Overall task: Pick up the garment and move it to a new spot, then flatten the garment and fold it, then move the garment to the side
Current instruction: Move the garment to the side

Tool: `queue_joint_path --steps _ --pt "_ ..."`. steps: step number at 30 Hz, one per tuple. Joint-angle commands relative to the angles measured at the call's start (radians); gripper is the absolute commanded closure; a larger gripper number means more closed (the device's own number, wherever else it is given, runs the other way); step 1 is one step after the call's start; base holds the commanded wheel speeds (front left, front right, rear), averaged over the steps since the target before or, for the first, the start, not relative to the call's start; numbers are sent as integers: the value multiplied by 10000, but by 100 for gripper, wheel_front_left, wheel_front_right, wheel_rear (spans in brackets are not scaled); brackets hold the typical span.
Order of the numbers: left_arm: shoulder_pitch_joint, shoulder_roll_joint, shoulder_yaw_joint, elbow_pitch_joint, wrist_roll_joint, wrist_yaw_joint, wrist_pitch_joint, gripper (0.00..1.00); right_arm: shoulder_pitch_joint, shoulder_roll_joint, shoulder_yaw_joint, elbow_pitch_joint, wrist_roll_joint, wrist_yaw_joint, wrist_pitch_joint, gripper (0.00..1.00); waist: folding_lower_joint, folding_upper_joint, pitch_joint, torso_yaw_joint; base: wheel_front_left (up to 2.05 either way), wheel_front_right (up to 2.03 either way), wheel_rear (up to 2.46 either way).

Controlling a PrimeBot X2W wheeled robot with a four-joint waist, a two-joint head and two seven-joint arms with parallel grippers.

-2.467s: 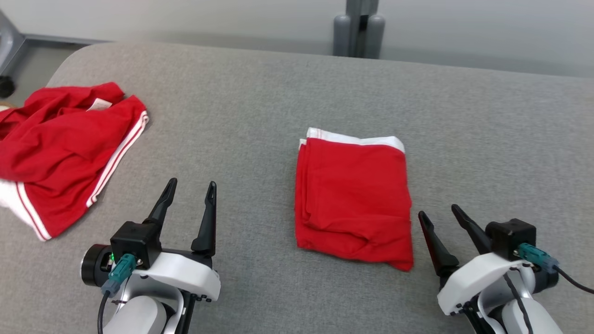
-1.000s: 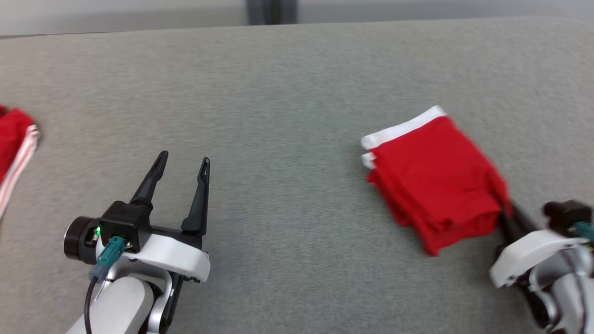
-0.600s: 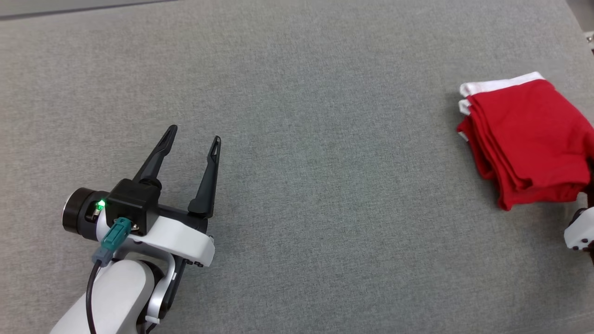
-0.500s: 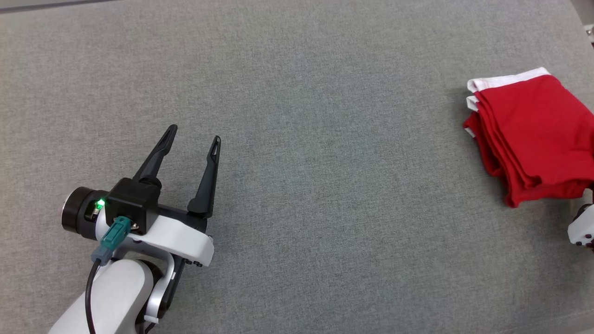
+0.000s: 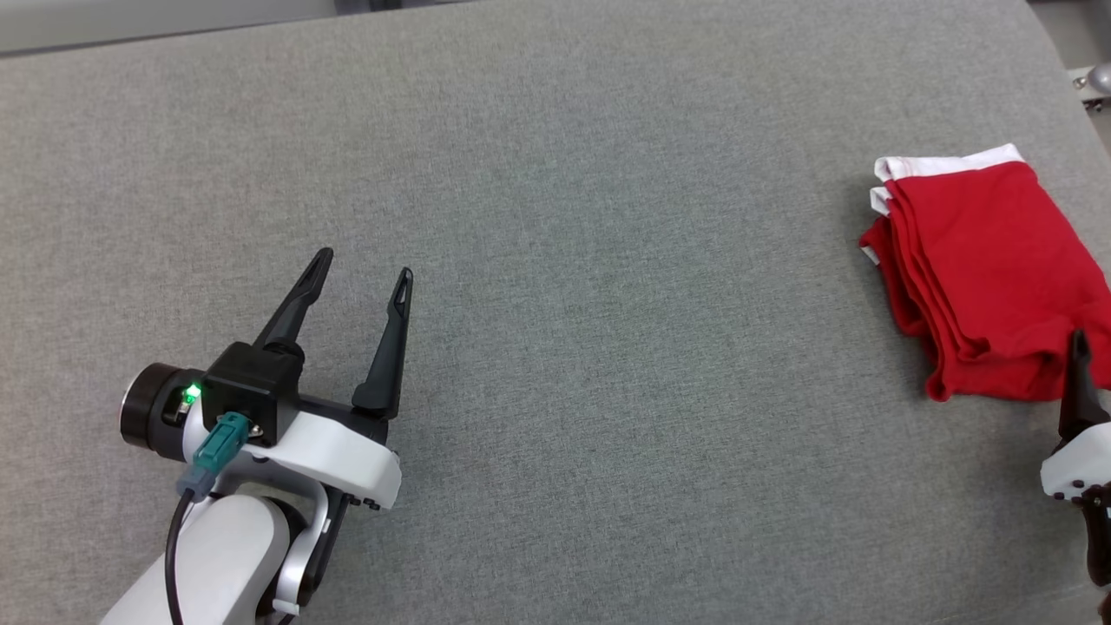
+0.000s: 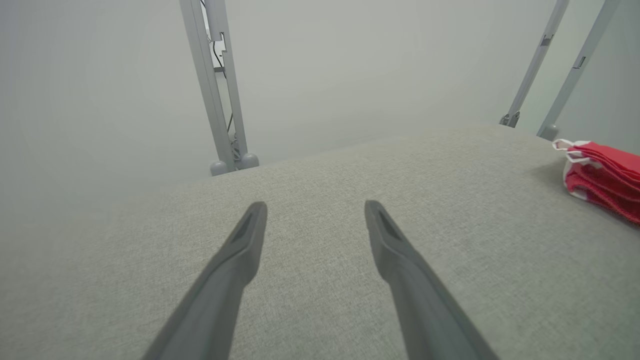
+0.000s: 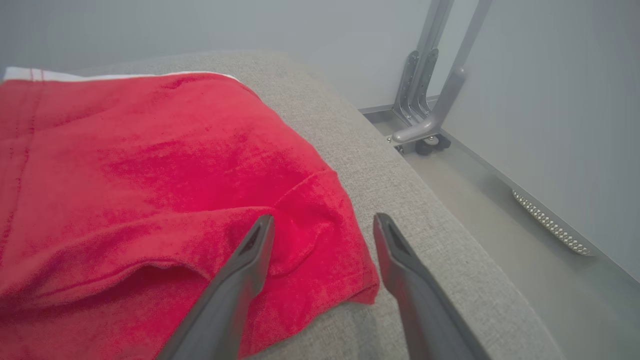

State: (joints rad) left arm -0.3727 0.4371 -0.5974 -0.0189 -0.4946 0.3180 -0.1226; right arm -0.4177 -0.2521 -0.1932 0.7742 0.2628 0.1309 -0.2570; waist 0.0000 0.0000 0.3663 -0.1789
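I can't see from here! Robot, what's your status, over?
Left pincer open, empty. Right pincer open, over corner of garment. It's folded, lying near right edge of grey table.

Robotics test lab by the look of it, not a home. The work surface [image 5: 555, 174] is a broad padded slab covered in grey woven fabric, with rounded edges. Plain pale grey wall panels [image 6: 375, 60] stand around it, unmarked. Grey metal uprights [image 6: 202, 85] stand behind on rounded feet, a cable running between them, with slanted struts [image 6: 578, 65] at the far corner. The floor [image 7: 490, 210] is bare and grey. A frame leg sits on a small caster [image 7: 431, 143], and a perforated metal strip [image 7: 550, 227] runs along the wall base. A white-shelled robot arm [image 5: 330, 456] has an exposed cable, a teal plug [image 5: 217, 443] and a lit green indicator [image 5: 191, 395], and ends in the left claw [image 5: 365, 263].
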Motion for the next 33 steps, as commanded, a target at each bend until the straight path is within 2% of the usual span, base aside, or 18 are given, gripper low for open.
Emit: queue_joint_path --steps 1,9,18,25,33 --pt "97 31 4 38 -57 38 -7 0 134 44 -45 -231 5 0 -78 0 0 0 -120 -25 0 0 0" --pt "384 33 127 135 -214 219 -114 0 1256 881 -34 -3557 -265 0 -95 0 0 0 -690 22 0 0 0" --pt "727 -67 498 254 -472 586 -461 0 2104 1570 967 -6894 -755 0 725 0 0 0 -1354 819 0 0 0" --pt "1221 -54 1019 360 -682 1039 -882 0 2558 1871 1690 -7880 -906 0 1319 0 0 0 -1894 1629 0 0 0" --pt "1695 -96 1530 435 -851 972 -1273 0 3114 1972 1751 -7882 -825 0 1545 0 0 0 -2501 2156 0 0 0"
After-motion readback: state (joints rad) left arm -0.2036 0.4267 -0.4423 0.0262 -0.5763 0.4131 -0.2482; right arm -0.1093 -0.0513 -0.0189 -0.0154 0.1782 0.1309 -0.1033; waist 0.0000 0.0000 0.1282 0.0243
